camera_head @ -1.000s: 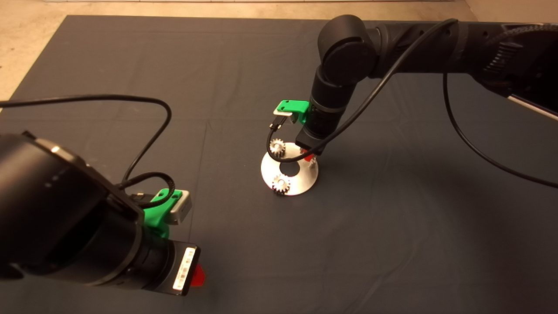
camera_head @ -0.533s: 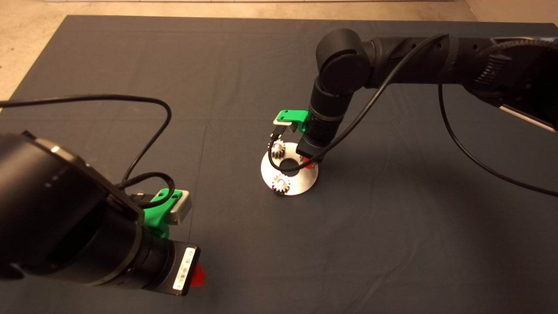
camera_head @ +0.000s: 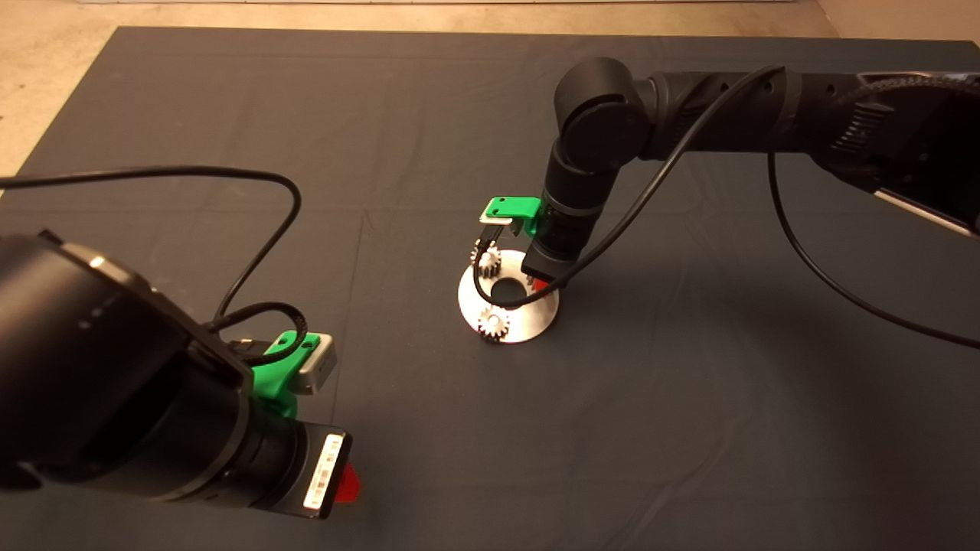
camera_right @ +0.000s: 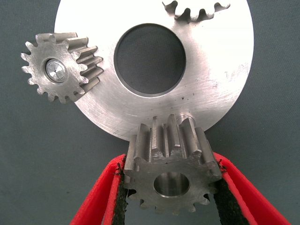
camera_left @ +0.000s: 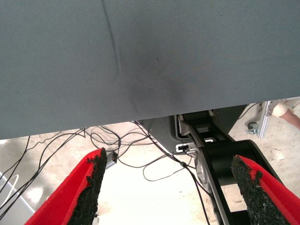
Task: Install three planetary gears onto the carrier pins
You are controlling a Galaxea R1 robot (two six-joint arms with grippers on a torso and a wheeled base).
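A: Right green gripper with two red fingers [camera_right: 169,187] down over the flat shiny metal disc with a central hole [camera_head: 536,314], at the disc's edge nearest the right arm. Closed on a small silvery-grey spur gear with pointed teeth and a round centre hole [camera_right: 171,174], black pads [camera_right: 121,197] pressed against the teeth on both sides.

B: Gripped gear relative to the disc?

A: Held over the disc's rim, overlapping it, centre hole looking toward the wrist camera. One short silvery peg [camera_right: 183,115] standing just beyond the gear on the disc, partly hidden behind the teeth. Cannot tell whether gear and peg touch.

B: Other gears?

A: Second silvery-grey spur gear [camera_right: 60,66] seated at the disc's rim with a peg end [camera_right: 56,71] showing in its centre hole, teeth overhanging the dark mat [camera_head: 230,92]. Third silvery-grey spur gear [camera_right: 197,10] at the disc's far rim from the gripper, cut off by the wrist picture's edge. From above: one gear [camera_head: 494,322] at the disc's near-left rim, another [camera_head: 488,260] at its far-left rim behind a black cable loop [camera_head: 479,283]. Gripped gear hidden from above by the wrist.

B: Left side?

A: Left green gripper with red fingers [camera_left: 169,187] parked well apart from the disc, toward the mat's near-left corner. Fingers spread wide, nothing between the pads [camera_left: 96,173]. Mat edge, floor and loose cables [camera_left: 154,164] beyond.
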